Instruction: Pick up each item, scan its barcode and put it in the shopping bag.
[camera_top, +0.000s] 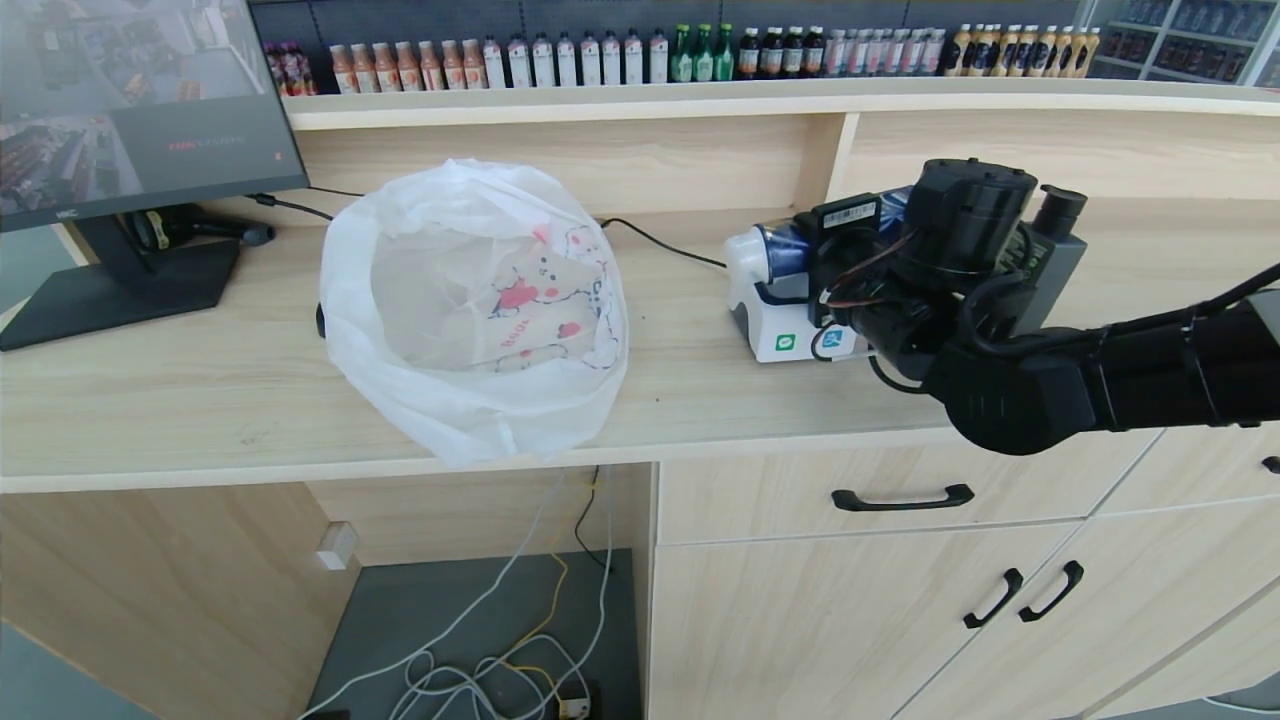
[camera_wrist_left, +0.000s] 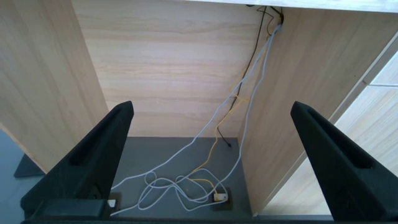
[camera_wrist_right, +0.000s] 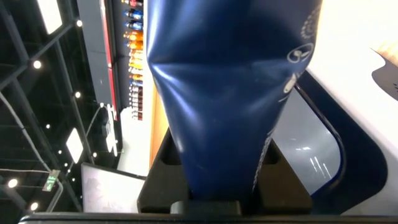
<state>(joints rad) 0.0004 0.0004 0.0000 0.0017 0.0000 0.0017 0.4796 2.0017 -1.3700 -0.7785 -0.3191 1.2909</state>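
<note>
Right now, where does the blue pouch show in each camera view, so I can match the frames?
Head view: blue pouch right of centre, at the white scanner.
Right wrist view: pouch fills the middle, scanner beside it.
Left wrist view: faces loose cables.
Shared landmark: the scanner; the cables link head and left wrist views.

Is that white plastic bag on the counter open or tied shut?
Open. The shopping bag stands on the counter with its mouth spread wide, so its inside shows.

Bright, even light on the counter, dim shadow beneath, highlights glinting on the blue pack.
</note>
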